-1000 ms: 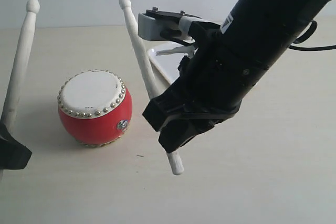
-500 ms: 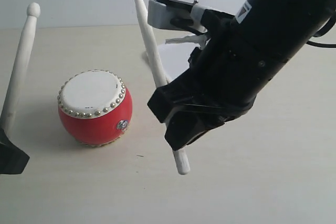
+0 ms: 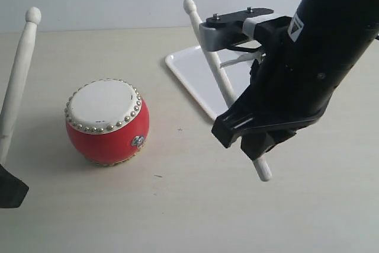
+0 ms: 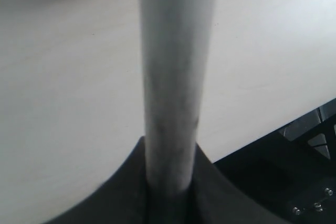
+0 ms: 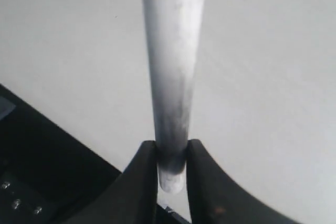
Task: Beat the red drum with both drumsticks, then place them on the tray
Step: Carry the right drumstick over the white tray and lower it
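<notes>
The red drum [image 3: 106, 121] is seen standing on the desk [image 3: 177, 211], left of the middle in the exterior view, with its cream skin turned upward and the silver emblem shown on its side. The tray [image 3: 188, 74] is laid flat on the desk behind the drum and to its right, apart from it, and its far end is hidden by the right arm. The left drumstick [image 3: 18, 81] is gripped near its lower end by the left tool [image 3: 7, 185], whose jaws are closed against the shaft in the left wrist view; the stick is held almost upright, leaning slightly, with its rounded tip raised well above the drum and off to the drum's left. The right drumstick [image 3: 211, 57] is clamped by the right tool [image 3: 243, 140] (the jaws are pressed on either side of the shaft in the right wrist view), with a short butt end left jutting out below the jaws. This stick is tilted, tip uppermost, and is seen across the tray in the exterior view; whether it is over the tray itself cannot be told. The drum is touched by neither stick.
</notes>
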Action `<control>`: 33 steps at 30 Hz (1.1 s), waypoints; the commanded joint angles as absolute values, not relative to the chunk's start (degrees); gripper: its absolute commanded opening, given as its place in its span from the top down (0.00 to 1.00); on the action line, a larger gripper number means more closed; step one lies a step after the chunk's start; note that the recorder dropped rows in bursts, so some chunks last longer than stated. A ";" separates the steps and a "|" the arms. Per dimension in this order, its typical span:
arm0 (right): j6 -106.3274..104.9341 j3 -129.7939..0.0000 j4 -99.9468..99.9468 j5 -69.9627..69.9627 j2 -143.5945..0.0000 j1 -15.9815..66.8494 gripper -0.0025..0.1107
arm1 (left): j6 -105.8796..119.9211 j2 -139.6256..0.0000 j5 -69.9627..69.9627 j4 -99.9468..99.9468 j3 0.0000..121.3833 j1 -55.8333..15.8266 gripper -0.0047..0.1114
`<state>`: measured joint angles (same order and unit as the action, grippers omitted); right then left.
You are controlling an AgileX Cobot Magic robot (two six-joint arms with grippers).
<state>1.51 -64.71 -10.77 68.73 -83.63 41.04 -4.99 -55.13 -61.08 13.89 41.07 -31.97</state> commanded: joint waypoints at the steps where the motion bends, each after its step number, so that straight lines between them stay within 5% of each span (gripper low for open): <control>1: 1.21 -65.62 -8.79 64.57 -87.60 37.17 0.98 | -4.91 -54.56 -61.36 14.84 41.43 -31.92 0.96; 22: -3.34 -109.66 2.78 69.96 -126.28 21.27 0.98 | -4.91 -54.56 -60.77 15.85 41.43 -31.92 0.96; 33: -6.33 -115.17 9.22 69.96 -135.57 21.17 0.98 | -4.91 -54.56 -61.11 16.67 41.43 -31.92 0.96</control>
<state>-5.79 -114.31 8.58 69.91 -135.02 21.46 -4.99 -54.98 -61.08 15.90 41.07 -31.97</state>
